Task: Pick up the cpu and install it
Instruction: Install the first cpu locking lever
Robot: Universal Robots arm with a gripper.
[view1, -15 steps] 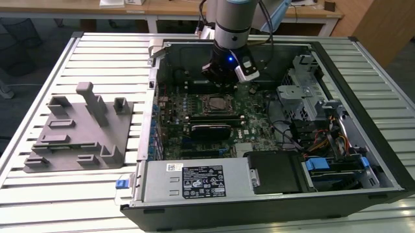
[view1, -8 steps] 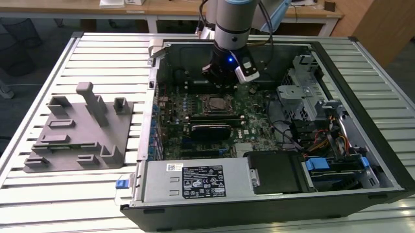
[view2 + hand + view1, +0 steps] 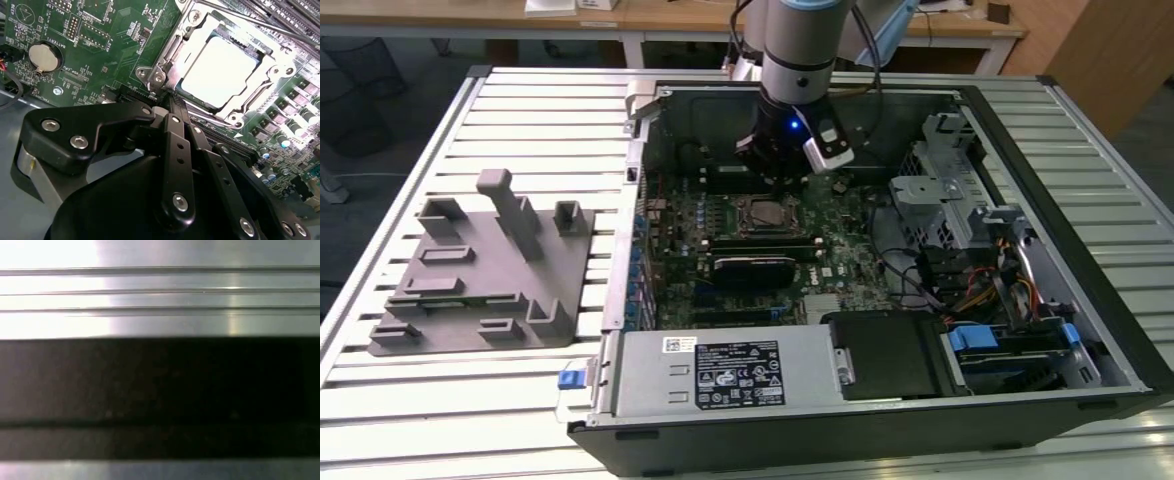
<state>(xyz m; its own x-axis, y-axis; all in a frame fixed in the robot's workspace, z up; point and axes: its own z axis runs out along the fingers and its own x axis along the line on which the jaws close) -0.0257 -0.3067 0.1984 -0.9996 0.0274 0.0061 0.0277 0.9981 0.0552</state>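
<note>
**Slatted metal bench, wooden desks behind**

A ribbed silver bench point(image 3: 480, 120) spans the exterior view. Beyond its far edge stand pale wooden desks point(image 3: 654, 20) with white legs on dark floor point(image 3: 387, 70). A wooden panel point(image 3: 1107, 50) rises at the exterior view's right.

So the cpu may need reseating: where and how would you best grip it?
Judging from the second wrist view, the cpu lies flat in the socket, whose metal frame rings its edges, leaving only the shiny top exposed. I would come straight down from above and pinch two opposite edges. The frame leaves little room for fingers, so a suction pickup on the flat top may suit better.
</note>
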